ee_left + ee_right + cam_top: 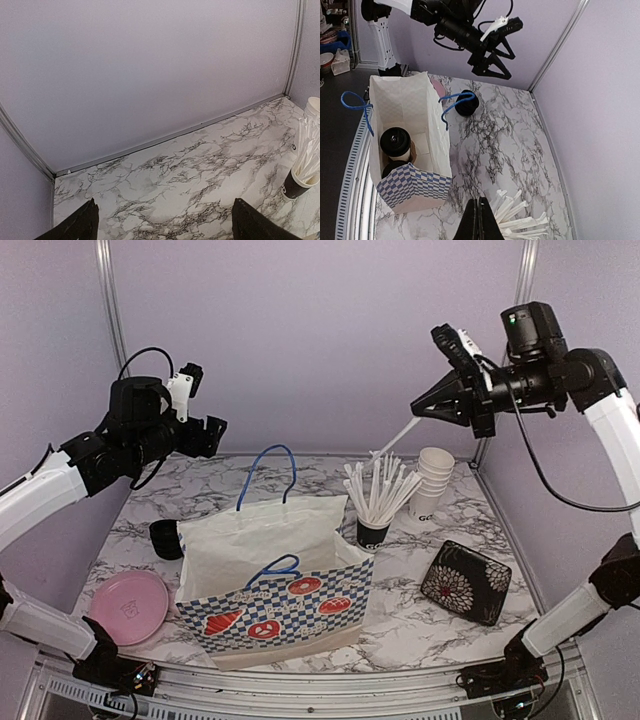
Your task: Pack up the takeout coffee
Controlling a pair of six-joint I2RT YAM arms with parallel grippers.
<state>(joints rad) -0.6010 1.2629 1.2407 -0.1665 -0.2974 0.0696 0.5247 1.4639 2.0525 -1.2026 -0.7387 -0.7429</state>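
Observation:
Two white paper cups with black lids point(396, 141) stand inside the open blue-checked paper bag point(285, 600), with a bit of brown carrier beside them; in the top view the bag's inside is hidden. My right gripper point(416, 410) is raised high over the back right and is shut on a white wrapped straw point(395, 436) that hangs below it. In the right wrist view its jaws point(481, 199) are closed together above the cup of straws point(520, 220). My left gripper point(213, 430) is open and empty, high over the back left, with bare marble between its fingertips point(164, 201).
A black cup of white straws point(372, 528) stands right of the bag, with a stack of lidless white cups point(435, 480) behind it. A low stack of black rings point(165, 538) and a pink plate point(128, 605) lie left of the bag. A black flowered plate point(465, 582) lies on the right.

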